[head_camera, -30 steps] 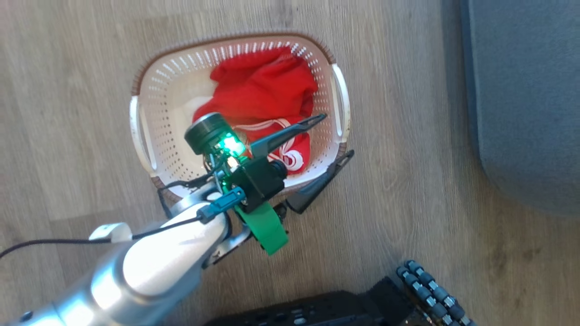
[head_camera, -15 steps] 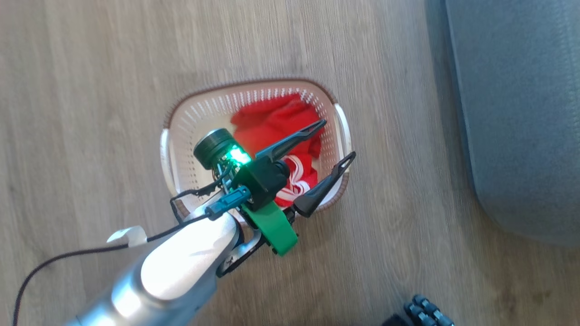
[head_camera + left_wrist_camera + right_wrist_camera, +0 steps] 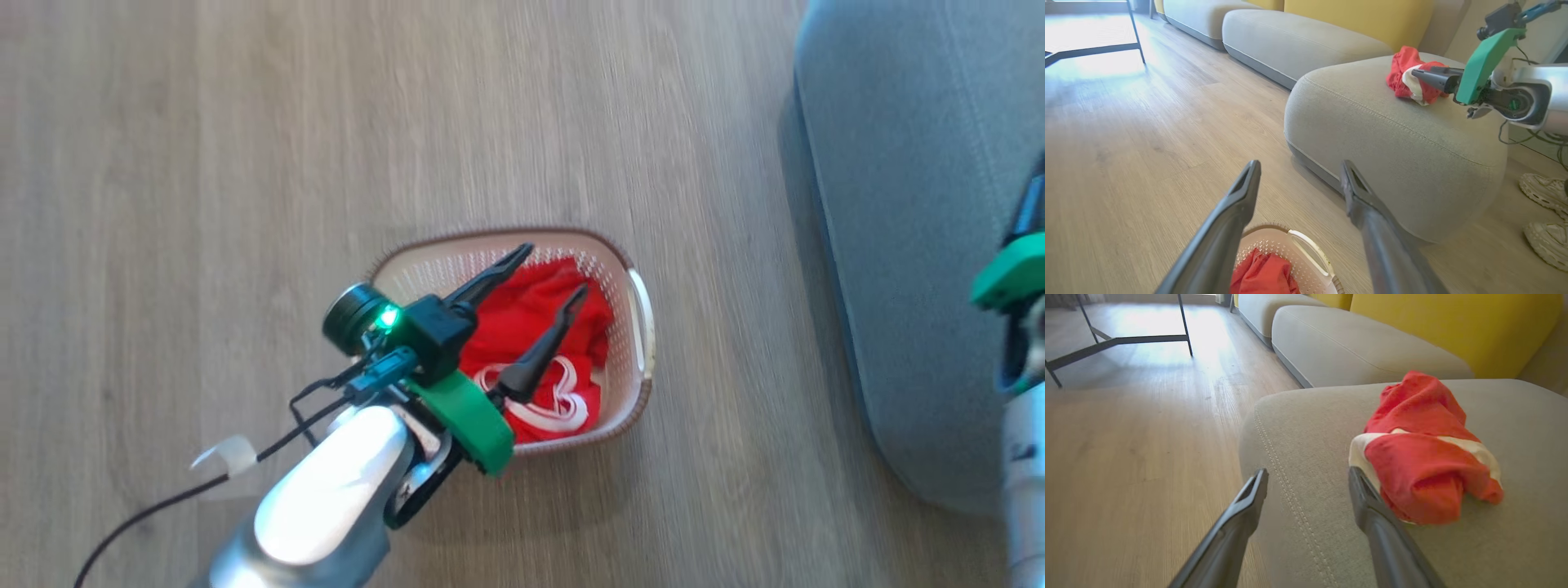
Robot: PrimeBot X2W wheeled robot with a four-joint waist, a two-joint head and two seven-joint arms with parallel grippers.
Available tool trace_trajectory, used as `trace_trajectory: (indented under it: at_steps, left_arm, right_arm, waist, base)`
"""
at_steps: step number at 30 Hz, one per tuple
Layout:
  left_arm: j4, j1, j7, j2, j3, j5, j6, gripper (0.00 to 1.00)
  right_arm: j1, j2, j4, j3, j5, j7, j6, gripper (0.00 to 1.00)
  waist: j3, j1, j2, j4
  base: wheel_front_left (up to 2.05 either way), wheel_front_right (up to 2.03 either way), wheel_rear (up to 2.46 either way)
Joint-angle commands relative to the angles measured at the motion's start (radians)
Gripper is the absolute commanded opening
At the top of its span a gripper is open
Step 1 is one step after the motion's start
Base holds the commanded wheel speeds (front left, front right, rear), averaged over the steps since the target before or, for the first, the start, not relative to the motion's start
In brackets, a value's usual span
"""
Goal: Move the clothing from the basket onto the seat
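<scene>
Right now, seat point(image 3: 898, 245) sits at the right edge of the head view, well apart from the basket point(image 3: 645, 310) at lower centre; one red garment point(image 3: 1425, 457) already lies on it. Clothing point(image 3: 522, 327) heaps in the basket's right half, running upper centre to lower right, roughly along the left gripper point(image 3: 553, 268), whose fingers hang spread and empty over it. Left arm is plainly nearer; right gripper point(image 3: 1307, 473), likewise spread and empty, hovers over the seat beside that garment.

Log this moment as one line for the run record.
left jaws: open over cream perforated plastic basket | right jaws: open beside red fabric garment on grey upholstered seat | basket: red striped clothing inside
</scene>
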Motion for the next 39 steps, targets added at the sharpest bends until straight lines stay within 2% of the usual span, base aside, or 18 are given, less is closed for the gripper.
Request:
trace_trajectory:
  at_steps: [1,6,12,24,31,39]
  left_arm:
    - [-0.021,-0.004,-0.005,-0.002,0.048,0.004,-0.006,1.0]
    - [0.008,0.042,-0.005,-0.017,0.136,0.022,-0.006,1.0]
    - [0.054,0.112,-0.005,-0.045,0.32,0.08,-0.006,1.0]
    - [0.076,0.217,-0.005,-0.081,0.615,0.178,0.013,1.0]
    - [0.05,0.293,-0.005,-0.097,0.716,0.232,0.018,1.0]
    - [0.028,0.371,-0.005,-0.109,0.764,0.257,0.014,1.0]
  right_arm:
    - [0.013,0.002,-0.042,0.025,-0.002,-0.005,0.002,1.0]
    - [0.069,0.047,-0.098,0.075,-0.008,-0.005,0.002,1.0]
    - [0.142,0.089,-0.19,0.163,0.03,-0.005,0.002,1.0]
    - [0.251,0.102,-0.302,0.367,0.139,-0.005,0.002,1.0]
    - [0.328,0.115,-0.363,0.42,0.142,-0.005,0.002,1.0]
    - [0.415,0.129,-0.397,0.425,0.146,-0.005,0.002,1.0]
  waist:
    - [-0.043,0.0001,-0.0001,0.021]
    - [-0.102,0.0001,-0.0001,0.042]
    - [-0.173,0.0001,-0.0001,0.07]
    - [-0.229,0.0001,-0.0001,0.091]
    - [-0.261,0.0001,-0.0001,0.091]
    - [-0.3,0.0001,-0.0001,0.089]
  base:
    - [0.0,0.0,0.0]
    - [0.0,0.0,0.0]
    - [0.0,0.0,0.0]
    - [0.0,0.0,0.0]
    - [0.0,0.0,0.0]
    - [0.0,0.0,0.0]
